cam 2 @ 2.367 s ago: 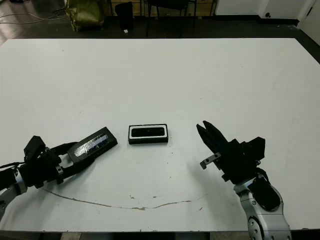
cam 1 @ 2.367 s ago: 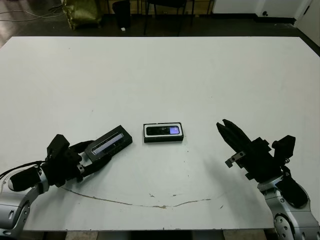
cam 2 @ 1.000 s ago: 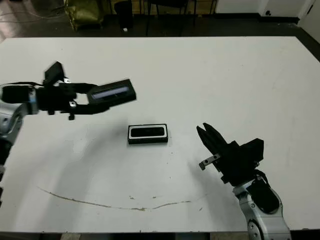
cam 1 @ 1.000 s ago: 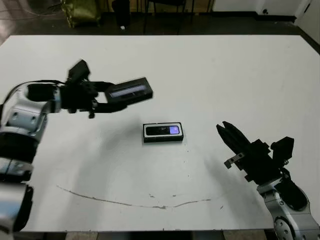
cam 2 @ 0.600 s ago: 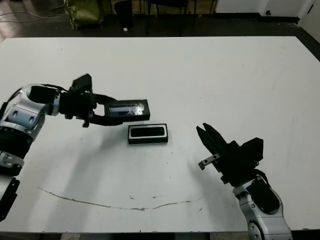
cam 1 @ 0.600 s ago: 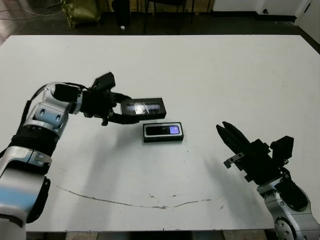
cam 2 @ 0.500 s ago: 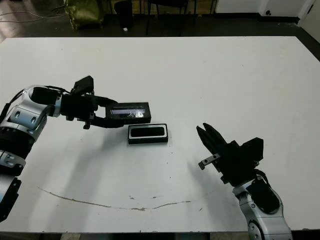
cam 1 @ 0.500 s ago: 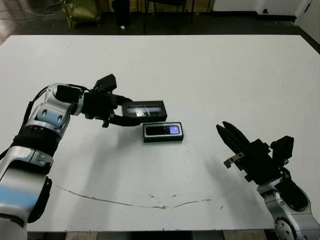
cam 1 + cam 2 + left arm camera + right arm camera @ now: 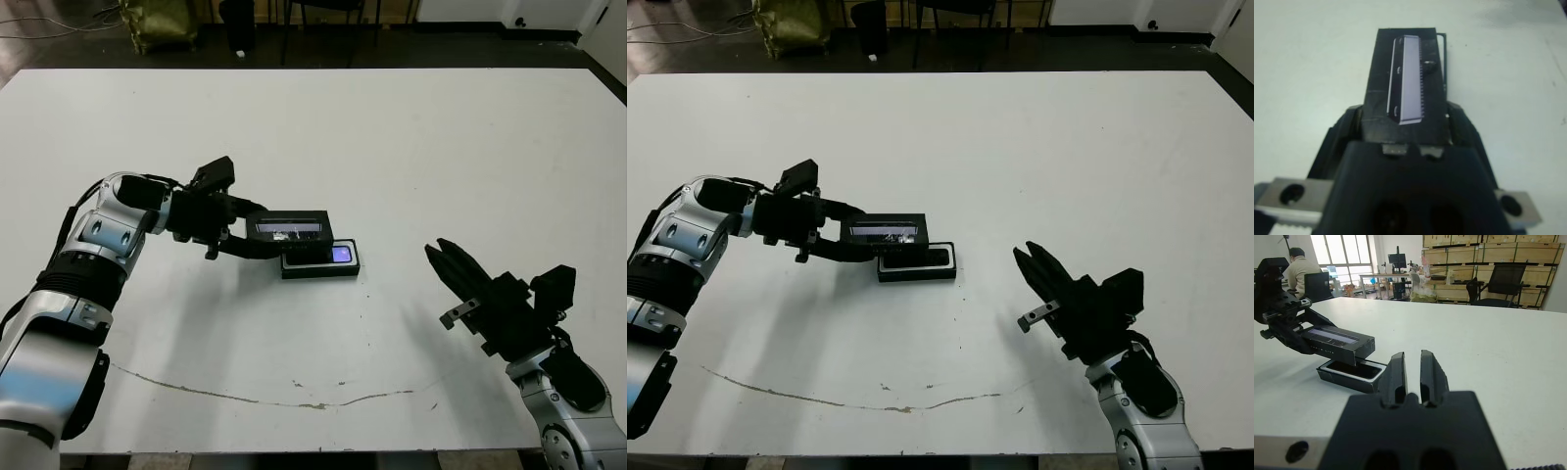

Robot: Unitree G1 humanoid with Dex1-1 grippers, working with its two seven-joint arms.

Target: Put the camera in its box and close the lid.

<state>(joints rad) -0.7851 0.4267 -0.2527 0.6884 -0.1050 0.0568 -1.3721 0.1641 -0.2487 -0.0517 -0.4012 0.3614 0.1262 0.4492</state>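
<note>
The box (image 9: 320, 266), black with a white lining, sits at the table's middle. The camera (image 9: 315, 256) lies inside it, its purple screen (image 9: 340, 254) glowing at the right end. My left gripper (image 9: 257, 236) is shut on the left end of the lid (image 9: 291, 226), a flat black cover with a glossy strip. The lid hovers level just above the box's back-left part and covers some of it. In the left wrist view the lid (image 9: 1405, 83) runs straight out between the fingers. My right gripper (image 9: 437, 253) rests to the right of the box, shut on nothing.
A thin brown scratch (image 9: 294, 397) curves across the table near its front edge. Past the far edge are a dark floor, chair legs and a yellowish bag (image 9: 157, 24). The right wrist view shows a seated person (image 9: 1300, 269) and an office chair (image 9: 1503, 284) far beyond the table.
My left arm lifted the lid from the table's front left, swung it up and right, then lowered it over the box. The right arm has not moved.
</note>
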